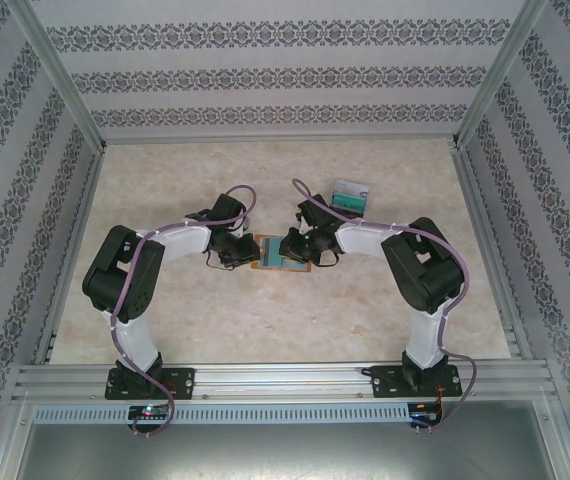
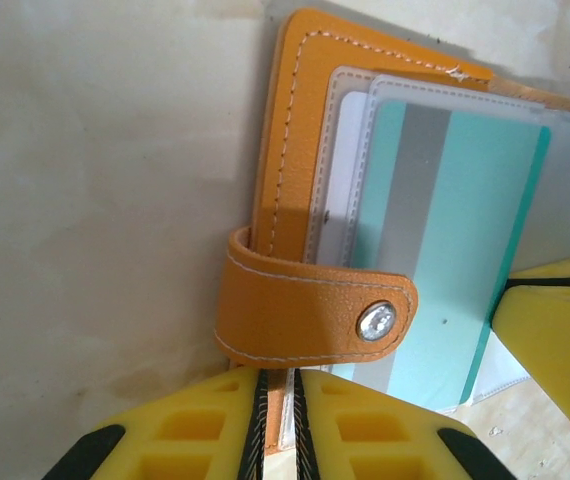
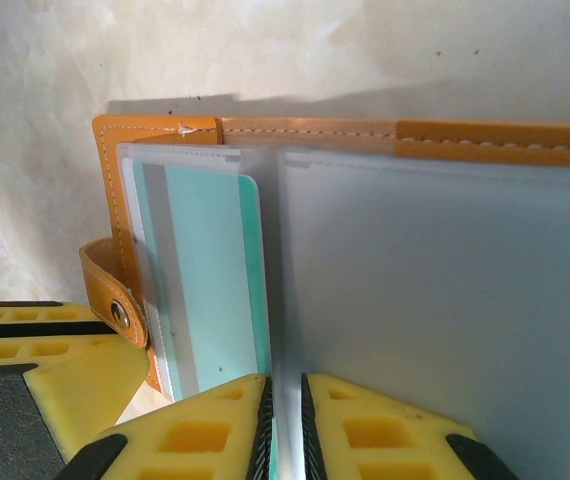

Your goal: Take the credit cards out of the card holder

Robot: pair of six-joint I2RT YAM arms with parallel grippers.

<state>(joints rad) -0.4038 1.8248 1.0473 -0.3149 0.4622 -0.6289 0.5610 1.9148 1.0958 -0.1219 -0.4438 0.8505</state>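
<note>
On card holder (image 2: 287, 130), left claw (image 2: 278, 388), near-shut

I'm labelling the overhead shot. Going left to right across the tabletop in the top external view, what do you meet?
The left pincer → flat orange-tan leather card holder → right pincer → clear plastic box with teal contents, farther back.

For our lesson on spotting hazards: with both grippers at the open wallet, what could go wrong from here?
The right gripper may pinch a clear sleeve, not the teal card; pulling may tear the sleeve or lift the wallet.
The left gripper grips only the wallet's edge beside the strap, so it could slip.
</note>
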